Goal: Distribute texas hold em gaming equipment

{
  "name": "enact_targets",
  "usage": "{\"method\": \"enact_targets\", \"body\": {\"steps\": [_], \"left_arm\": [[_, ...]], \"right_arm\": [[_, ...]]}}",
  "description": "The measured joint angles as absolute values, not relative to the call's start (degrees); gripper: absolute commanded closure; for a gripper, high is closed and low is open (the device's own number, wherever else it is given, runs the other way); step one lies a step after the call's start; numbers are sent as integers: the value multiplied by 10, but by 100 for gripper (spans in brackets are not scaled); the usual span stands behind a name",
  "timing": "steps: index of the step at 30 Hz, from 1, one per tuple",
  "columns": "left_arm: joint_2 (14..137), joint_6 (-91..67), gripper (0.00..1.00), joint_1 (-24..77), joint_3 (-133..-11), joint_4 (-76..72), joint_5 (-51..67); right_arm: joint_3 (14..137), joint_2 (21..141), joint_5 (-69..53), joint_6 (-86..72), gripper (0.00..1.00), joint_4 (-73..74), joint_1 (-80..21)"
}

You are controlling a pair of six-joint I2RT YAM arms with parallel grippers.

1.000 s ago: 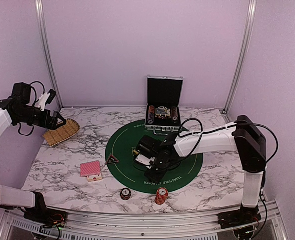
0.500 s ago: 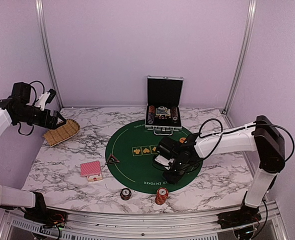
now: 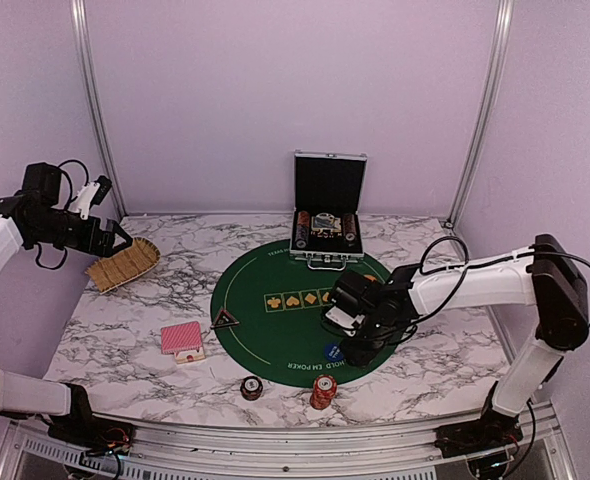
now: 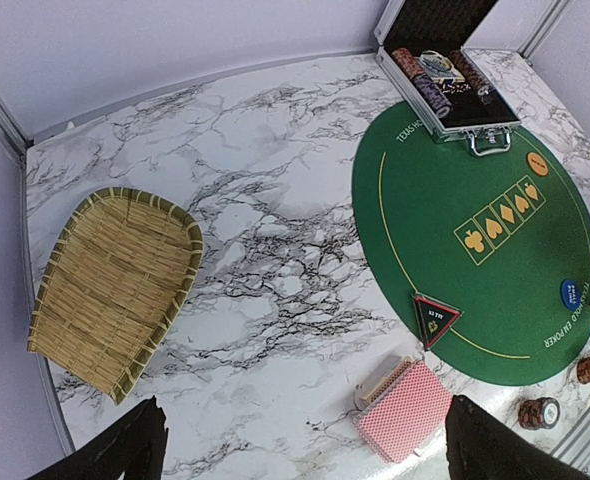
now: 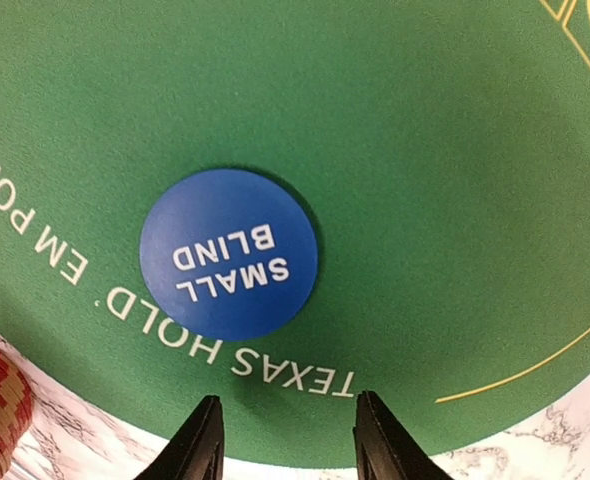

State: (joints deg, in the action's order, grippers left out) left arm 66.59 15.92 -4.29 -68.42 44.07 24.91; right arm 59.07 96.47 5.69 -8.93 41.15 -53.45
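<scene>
A blue "SMALL BLIND" disc (image 5: 228,253) lies flat on the green mat (image 3: 265,340) near its front edge, also in the top view (image 3: 332,351). My right gripper (image 3: 360,345) hovers low just right of the disc, open and empty (image 5: 285,400). A red-backed card deck (image 3: 181,339) lies on the marble left of the mat. A dark triangular token (image 3: 223,318) sits on the mat's left rim. A dark chip stack (image 3: 251,387) and a red chip stack (image 3: 322,391) stand at the front. My left gripper (image 3: 125,240) is open and empty, high over the basket.
A woven straw basket (image 3: 123,263) lies at the far left. An open metal case (image 3: 327,225) holding chip rows stands at the mat's far edge. An orange disc (image 4: 539,163) lies on the mat near the case. The table's front edge runs just in front of the chip stacks.
My right gripper has moved right across the mat's front part. The blue disc, hidden before, now lies uncovered on the mat beside it. The left arm has not moved.
</scene>
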Motion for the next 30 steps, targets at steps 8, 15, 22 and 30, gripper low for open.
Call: {"method": "enact_targets", "body": {"steps": [8,15,22,30], "left_arm": [[666,159,1,-43,-684,441,249],[666,161,1,-43,-684,441,245],[666,161,1,-43,-687,442,244],[666,161,1,-43,-687,442,244]], "right_arm": [[685,1003,40,-82,57,408,-534],[718,1083,18,-68,60,390,-534],[724,1091,17,-59,64,382,-534],[724,1095,23,-56,75,381,-534]]}}
